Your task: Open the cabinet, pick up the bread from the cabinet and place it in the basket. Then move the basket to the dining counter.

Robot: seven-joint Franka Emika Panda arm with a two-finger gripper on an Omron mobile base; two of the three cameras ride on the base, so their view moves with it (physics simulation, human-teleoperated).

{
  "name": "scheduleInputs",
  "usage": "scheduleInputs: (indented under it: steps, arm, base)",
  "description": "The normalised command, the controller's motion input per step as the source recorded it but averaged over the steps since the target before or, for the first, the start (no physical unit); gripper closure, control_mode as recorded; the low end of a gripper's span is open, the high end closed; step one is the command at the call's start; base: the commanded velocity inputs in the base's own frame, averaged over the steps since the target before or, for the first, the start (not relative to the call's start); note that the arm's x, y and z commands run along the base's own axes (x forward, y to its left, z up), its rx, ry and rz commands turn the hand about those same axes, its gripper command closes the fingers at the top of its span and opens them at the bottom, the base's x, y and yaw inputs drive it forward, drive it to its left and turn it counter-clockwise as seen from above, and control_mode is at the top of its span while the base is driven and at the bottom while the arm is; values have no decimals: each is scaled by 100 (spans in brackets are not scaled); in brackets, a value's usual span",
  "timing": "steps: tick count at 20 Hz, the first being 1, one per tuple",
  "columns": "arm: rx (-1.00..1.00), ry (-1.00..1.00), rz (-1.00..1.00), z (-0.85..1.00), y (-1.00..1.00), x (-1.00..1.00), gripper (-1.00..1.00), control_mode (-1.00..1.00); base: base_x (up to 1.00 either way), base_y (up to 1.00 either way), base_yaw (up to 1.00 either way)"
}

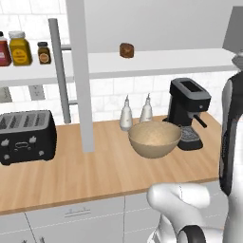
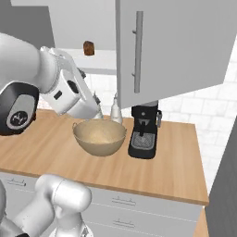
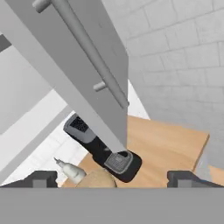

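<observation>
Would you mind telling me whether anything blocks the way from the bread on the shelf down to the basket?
Nothing visible does. The cabinet doors stand open, the bread sits on the white shelf, and the basket lies open below it on the worktop.

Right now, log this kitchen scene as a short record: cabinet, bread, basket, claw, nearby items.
cabinet: doors swung open, white inner shelf exposed
bread: on the shelf, untouched
basket: on the wood worktop, nothing inside, left of the coffee machine
claw: open, holding nothing, close to the right door's bar handle
nearby items: two white bottles behind the basket; black toaster at the left; jars on the left of the shelf
</observation>
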Motion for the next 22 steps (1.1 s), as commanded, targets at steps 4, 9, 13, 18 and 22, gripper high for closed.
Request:
scheduleInputs:
  steps: [4,9,13,18,22]
  arm:
    - [18,17,-37,4,100,37,-100,-100]
    - [31,-6,-38,-8,21,61,-100,-100]
    - [22,-41,-23,-13,-7,57,-100,-100]
    - [16,-49,-36,-6,0,86,-100,-100]
    - [2,-28,-52,-1,-6,64,-100,-100]
  base:
    - [0,0,0]
    - [0,0,0]
    - [0,0,0]
    - [0,0,0]
    - [0,0,0]
